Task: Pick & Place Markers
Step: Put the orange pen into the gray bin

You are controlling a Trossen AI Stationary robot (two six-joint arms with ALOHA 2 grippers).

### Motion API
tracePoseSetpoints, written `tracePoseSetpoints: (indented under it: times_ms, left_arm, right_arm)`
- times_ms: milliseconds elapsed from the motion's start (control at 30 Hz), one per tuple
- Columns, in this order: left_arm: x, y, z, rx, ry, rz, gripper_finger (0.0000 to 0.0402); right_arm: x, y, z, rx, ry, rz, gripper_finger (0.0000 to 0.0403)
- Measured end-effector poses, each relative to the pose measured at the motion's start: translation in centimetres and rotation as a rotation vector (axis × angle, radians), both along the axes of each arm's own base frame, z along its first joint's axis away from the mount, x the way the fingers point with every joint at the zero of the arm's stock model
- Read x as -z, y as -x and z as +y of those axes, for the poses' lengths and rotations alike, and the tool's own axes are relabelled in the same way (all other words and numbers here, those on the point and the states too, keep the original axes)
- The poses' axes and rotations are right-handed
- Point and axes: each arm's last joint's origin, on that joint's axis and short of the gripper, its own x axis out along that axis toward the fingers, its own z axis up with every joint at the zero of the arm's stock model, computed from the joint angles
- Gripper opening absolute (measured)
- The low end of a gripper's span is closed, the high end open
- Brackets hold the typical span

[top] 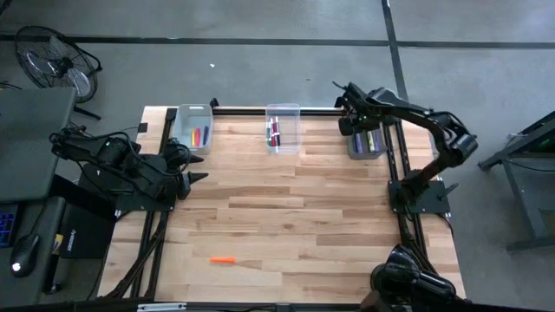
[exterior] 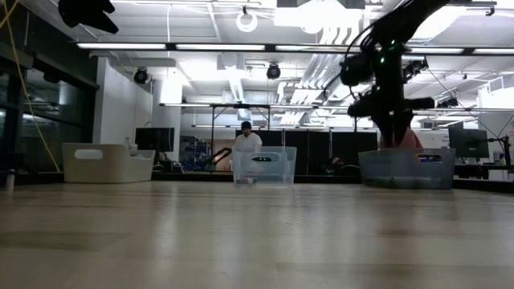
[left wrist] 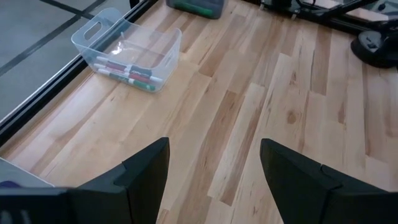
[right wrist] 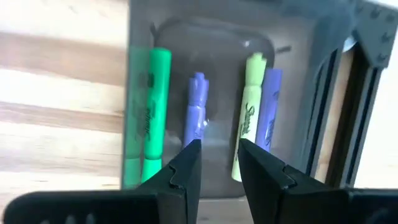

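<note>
The right claw (right wrist: 219,163) is seen above the right bin (top: 366,144) at the far right of the worktop (top: 286,225). Its fingers are parted by a narrow gap with nothing between them. A purple marker (right wrist: 196,112) lies in the bin just past the fingertips, so the step in hand is judged to be a drop-off into this bin, with release apparently made.

The left claw (left wrist: 214,171) waits spread wide and empty at the left edge of the worktop, near the left bin (top: 192,127).

The next move is judged to be a fetch of the orange marker (top: 223,259), which lies alone on the near part of the worktop, well apart from both claws. A long reach and a lined-up pinch across its thin body would be called for.

Three bins are counted along the far edge. In the right bin four markers are seen: one green (right wrist: 155,106), two purple, one light green (right wrist: 249,109). In the middle bin (top: 283,126) about three are made out, in the left bin about three; exact counts there cannot be told. One marker is left loose.
</note>
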Motion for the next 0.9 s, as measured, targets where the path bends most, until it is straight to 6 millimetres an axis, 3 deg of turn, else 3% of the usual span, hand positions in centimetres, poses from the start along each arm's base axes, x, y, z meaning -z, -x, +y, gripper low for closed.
tracePoseSetpoints:
  times_ms: [200,467,733,900]
  left_arm:
    - [-0.2,0.5,0.2,-0.005,0.015,-0.022,0.0248]
    - [-0.2,0.7,0.3,0.002,0.028,-0.028,0.0248]
    - [0.0,0.6,-0.2,0.097,0.103,0.018,0.0248]
    - [0.6,-0.7,-1.0,0.176,0.184,0.102,0.0248]
  right_arm:
    - [-3.9,0.5,1.6,-0.07,0.141,-0.136,0.0094]
    - [-8.3,0.0,5.6,-0.288,0.282,-0.359,0.0094]
    - [-10.7,-0.4,10.1,-0.461,0.339,-0.476,0.0094]
    - [-11.2,-0.8,12.2,-0.531,0.34,-0.516,0.0094]
